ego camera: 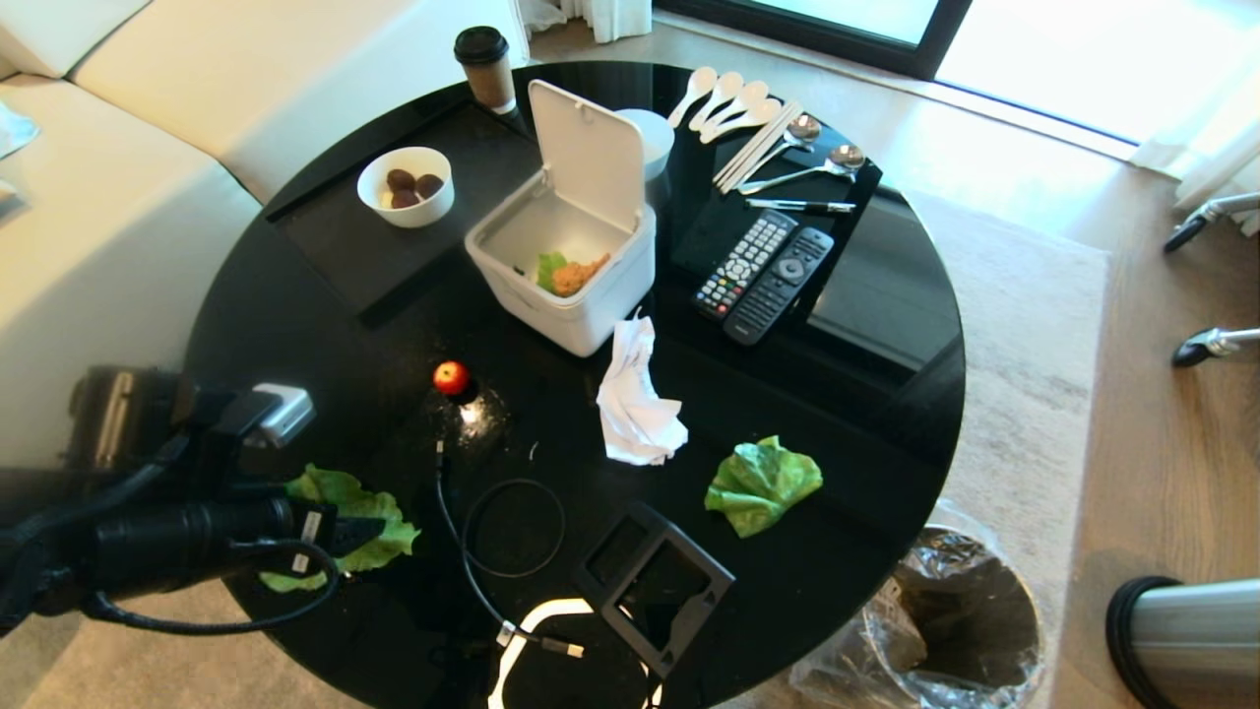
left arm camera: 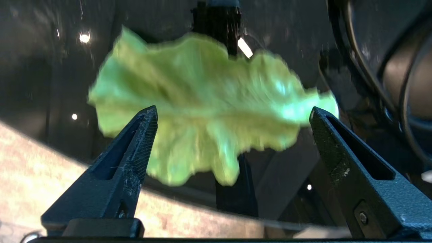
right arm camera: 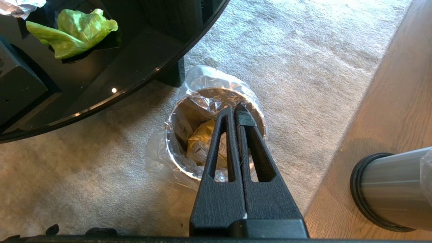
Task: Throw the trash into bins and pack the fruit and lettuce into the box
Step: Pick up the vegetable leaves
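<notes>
The left arm reaches in from the lower left of the head view, lying low and nearly level, its black forearm wrapped by a looping cable and a grey camera block sitting on top of the wrist. The left gripper (ego camera: 379, 527) points toward the middle of the scene — its two black fingers (left arm camera: 135, 141) stand wide apart, a lettuce leaf between them. The right gripper (right arm camera: 236, 111) is held nearly level, its fingers pressed flat together — empty.

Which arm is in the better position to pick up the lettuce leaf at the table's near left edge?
Left: the left gripper is open right at that lettuce leaf; the right gripper is shut and out of the head view.
</notes>
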Available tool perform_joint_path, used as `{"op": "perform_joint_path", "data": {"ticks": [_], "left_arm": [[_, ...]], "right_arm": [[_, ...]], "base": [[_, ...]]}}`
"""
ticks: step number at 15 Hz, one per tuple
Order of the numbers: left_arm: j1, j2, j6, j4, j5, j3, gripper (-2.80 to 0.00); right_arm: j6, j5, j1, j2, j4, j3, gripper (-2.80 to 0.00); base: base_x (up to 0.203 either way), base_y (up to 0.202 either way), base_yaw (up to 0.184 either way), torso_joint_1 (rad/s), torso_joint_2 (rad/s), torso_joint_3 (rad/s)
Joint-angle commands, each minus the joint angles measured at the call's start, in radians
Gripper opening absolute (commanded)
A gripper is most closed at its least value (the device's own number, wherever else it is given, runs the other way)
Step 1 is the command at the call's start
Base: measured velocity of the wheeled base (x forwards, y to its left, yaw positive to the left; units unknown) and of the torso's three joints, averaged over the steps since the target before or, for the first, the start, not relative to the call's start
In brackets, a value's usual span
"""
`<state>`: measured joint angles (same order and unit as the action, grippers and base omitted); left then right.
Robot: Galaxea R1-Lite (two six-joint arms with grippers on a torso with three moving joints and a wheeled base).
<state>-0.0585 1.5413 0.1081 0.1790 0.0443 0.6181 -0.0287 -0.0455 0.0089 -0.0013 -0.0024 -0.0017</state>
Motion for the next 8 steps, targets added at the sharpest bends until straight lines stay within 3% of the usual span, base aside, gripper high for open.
{"op": "perform_joint_path", "data": {"ticks": [1,8], "left_arm": [[-0.004,0.040,0.001,0.008,0.000,0.004,0.00],[-0.004,0.055,0.003,0.008,0.003,-0.012,0.00]], "right_arm": [[0.000,0.000,0.000,0.001,-0.001,0.000,-2.80],[0.000,0.000,0.000,0.001,-0.001,0.000,-2.80]], "base": [[0.000,0.000,0.000,0.000,0.00,0.000],[0.000,0.000,0.000,0.000,0.00,0.000]]}}
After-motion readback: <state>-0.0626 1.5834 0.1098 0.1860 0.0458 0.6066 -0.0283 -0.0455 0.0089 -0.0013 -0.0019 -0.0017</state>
